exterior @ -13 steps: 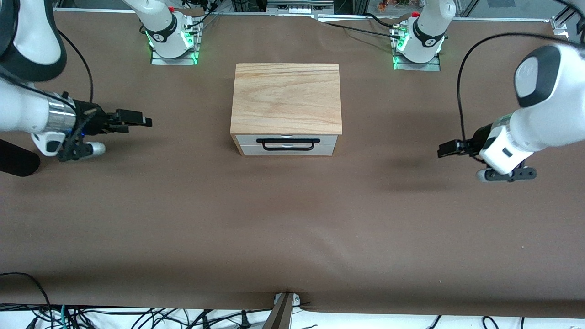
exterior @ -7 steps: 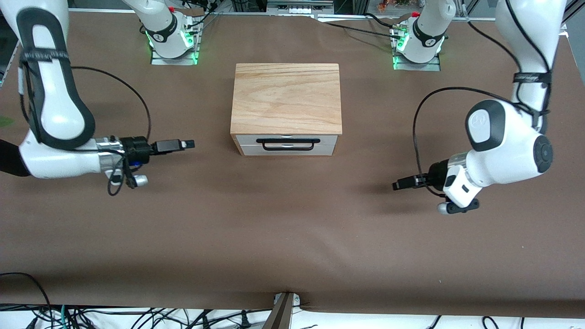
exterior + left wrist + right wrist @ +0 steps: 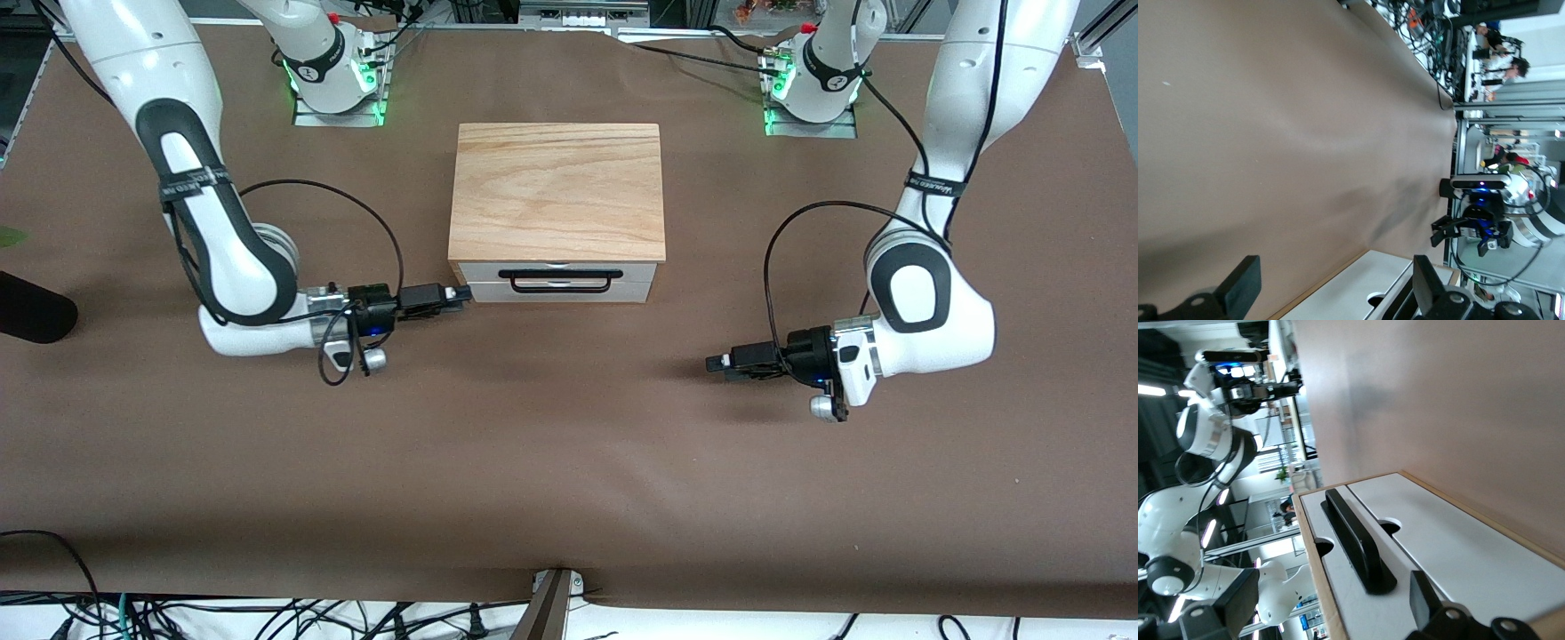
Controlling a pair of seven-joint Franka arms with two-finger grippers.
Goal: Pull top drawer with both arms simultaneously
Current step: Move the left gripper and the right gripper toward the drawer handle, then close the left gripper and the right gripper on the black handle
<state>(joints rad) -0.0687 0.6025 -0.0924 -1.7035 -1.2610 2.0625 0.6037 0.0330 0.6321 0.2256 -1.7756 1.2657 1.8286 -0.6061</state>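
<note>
No lettering can be read with confidence. The black bands on the right arm and the left arm carry pale print (too small to make out), nothing more.

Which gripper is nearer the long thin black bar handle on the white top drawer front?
Right. The right gripper sits open beside the cabinet's front corner, close to the black bar handle. The left gripper is open over bare table, well off toward the left arm's end.
</note>
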